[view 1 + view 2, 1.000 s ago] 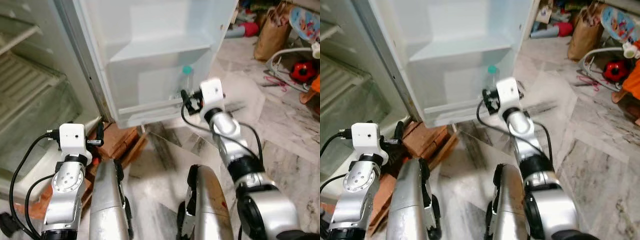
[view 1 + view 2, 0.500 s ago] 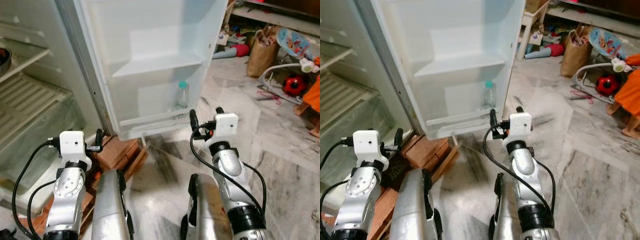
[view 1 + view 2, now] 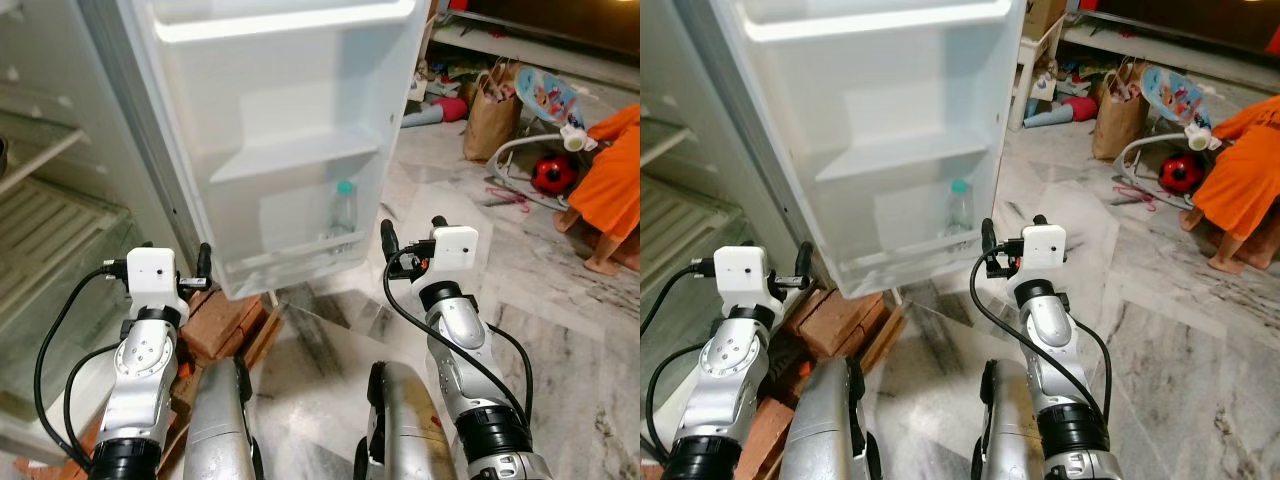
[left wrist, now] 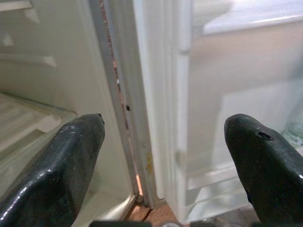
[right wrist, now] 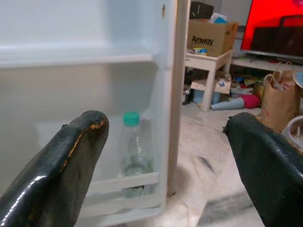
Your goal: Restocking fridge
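The fridge door (image 3: 290, 120) stands wide open before me. A clear water bottle (image 3: 343, 208) with a green cap stands upright at the right end of the door's lowest shelf (image 3: 290, 255); the right wrist view sees the bottle (image 5: 134, 156) behind the shelf's rail. My right gripper (image 3: 411, 226) hovers open and empty a short way in front of the door, just right of the bottle. My left gripper (image 3: 172, 252) is open too, held low by the door's hinge side, and the left wrist view looks at the hinge seam (image 4: 124, 109).
Fridge compartment with wire shelves (image 3: 50, 200) lies at the left. Bricks (image 3: 225, 320) prop up the fridge's base. On the marble floor to the right are a paper bag (image 3: 490, 100), a baby bouncer (image 3: 545, 100), a red toy (image 3: 547, 172) and a person in orange (image 3: 610, 170).
My right gripper has drawn back from the door shelf, leaving the bottle standing there. The camera has tilted up, bringing the upper door and the person in orange into view.
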Controlling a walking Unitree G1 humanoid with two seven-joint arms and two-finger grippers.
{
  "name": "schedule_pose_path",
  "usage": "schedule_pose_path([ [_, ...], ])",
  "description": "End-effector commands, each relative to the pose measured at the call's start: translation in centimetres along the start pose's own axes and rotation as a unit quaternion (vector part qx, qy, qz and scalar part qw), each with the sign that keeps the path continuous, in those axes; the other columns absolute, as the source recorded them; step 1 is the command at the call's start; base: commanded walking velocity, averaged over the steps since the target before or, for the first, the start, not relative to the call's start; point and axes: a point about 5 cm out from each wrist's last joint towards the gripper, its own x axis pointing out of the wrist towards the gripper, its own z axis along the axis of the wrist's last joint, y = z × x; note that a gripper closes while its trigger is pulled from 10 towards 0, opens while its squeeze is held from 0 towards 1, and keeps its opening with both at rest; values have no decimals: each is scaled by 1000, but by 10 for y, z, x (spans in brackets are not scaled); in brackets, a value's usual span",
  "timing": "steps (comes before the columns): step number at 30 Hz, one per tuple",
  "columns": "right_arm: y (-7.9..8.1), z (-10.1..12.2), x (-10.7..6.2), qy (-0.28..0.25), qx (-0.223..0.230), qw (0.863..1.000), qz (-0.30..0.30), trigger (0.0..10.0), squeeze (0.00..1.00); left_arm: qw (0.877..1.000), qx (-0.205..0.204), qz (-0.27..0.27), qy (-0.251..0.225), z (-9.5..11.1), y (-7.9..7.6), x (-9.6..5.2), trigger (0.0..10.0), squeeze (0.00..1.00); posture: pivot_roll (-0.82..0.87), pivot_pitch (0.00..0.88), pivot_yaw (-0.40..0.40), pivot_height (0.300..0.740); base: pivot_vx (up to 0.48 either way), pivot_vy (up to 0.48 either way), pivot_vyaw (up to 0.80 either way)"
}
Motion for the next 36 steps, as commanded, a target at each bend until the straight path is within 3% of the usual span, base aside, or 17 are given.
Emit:
schedule_pose_path([
  [1,-1,2,-1,-1,-3,1000,2,10000,0,1000,1,10,3,-2,5,-2,10000,0,12,0,-50,656,0,0,0],
  [7,-6,2,-6,4,-4,1000,-6,10000,0,1000,2,10,-2,-2,2,-6,10000,0,9,0,-47,696,0,0,0],
  [14,-5,10,2,-8,-7,1000,-5,10000,0,1000,16,-6,-16,8,-4,1,10000,0,-5,13,-30,740,0,0,0],
  [36,2,6,-1,10,15,1000,10,10000,0,1000,17,7,-2,7,-5,-5,10000,0,-3,54,-44,740,0,-28,0],
])
